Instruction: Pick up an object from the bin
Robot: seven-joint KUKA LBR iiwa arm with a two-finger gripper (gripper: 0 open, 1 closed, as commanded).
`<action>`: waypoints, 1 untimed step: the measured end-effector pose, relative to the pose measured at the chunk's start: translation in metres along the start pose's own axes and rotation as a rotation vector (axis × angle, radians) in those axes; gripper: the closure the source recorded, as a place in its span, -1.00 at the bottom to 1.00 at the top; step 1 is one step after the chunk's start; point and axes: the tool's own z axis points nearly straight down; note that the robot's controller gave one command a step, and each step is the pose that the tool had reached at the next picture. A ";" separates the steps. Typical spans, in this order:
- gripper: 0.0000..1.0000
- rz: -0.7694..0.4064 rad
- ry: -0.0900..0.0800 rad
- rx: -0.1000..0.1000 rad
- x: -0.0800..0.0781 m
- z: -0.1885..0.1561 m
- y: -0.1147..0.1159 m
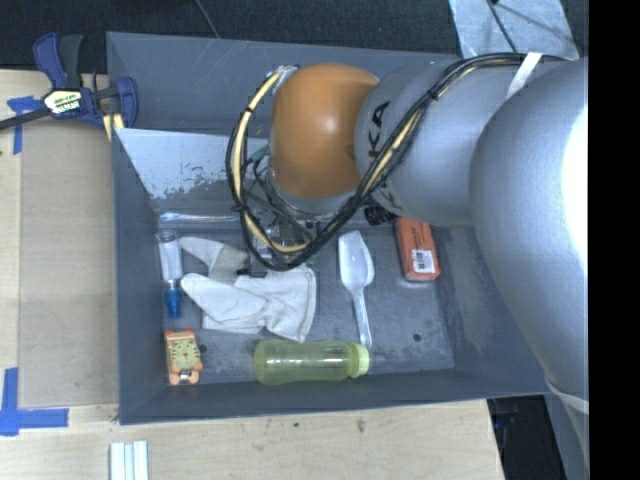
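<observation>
I saw the gripper (262, 258) at the upper edge of the white cloth (258, 306). My guess was that bunched fabric pinches easiest. Couldn't tell if it was clenched or released.

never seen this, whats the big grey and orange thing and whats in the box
That is a robot arm, grey with an orange wrist cover, reaching in from the right. The one camera looks down into a grey metal bin. Its gripper sits low over a crumpled white cloth. Nearby lie a clear plastic spoon, a labelled orange box, a yellow-green plastic bottle, a small orange toy and a clear tube with a blue cap. Whether it holds anything cannot be told.
</observation>
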 end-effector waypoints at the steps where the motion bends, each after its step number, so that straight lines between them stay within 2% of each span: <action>1: 1.00 -0.021 0.003 0.000 0.003 -0.061 -0.007</action>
